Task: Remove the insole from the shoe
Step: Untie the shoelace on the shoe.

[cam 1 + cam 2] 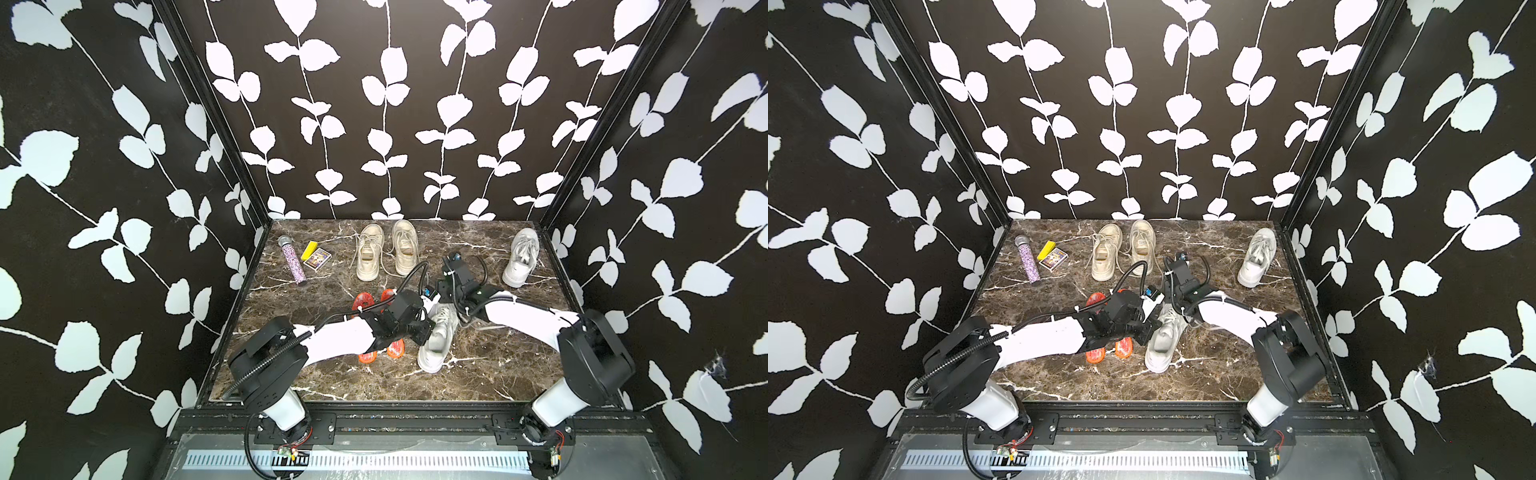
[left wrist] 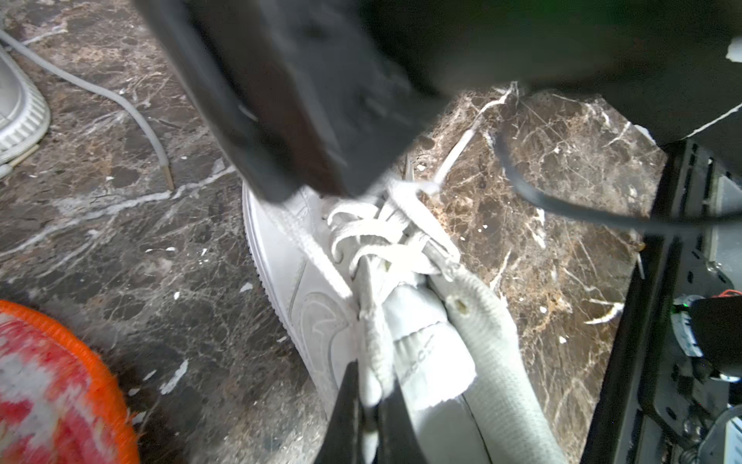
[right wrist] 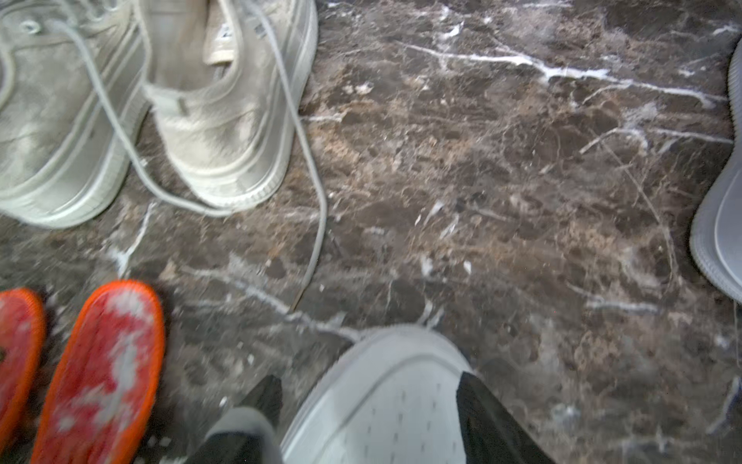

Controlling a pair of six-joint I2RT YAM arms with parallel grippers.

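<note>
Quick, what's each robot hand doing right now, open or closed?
Left hand: closed, pinching the laced upper of the white shoe.
Right hand: open, straddling that shoe's toe, gripping nothing.

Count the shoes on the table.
4: one beige shoe at the back, a second beige shoe beside it, a white shoe at the back right, a central white shoe. Others may be hidden.

I cannot see inside the white shoe (image 1: 432, 353), so its insole is hidden from me. Beside the shoe, my left arm (image 1: 336, 345) covers the middle of the two orange soles (image 1: 368, 356). My blurry right arm (image 2: 305, 100) is over the shoe's toe.
</note>
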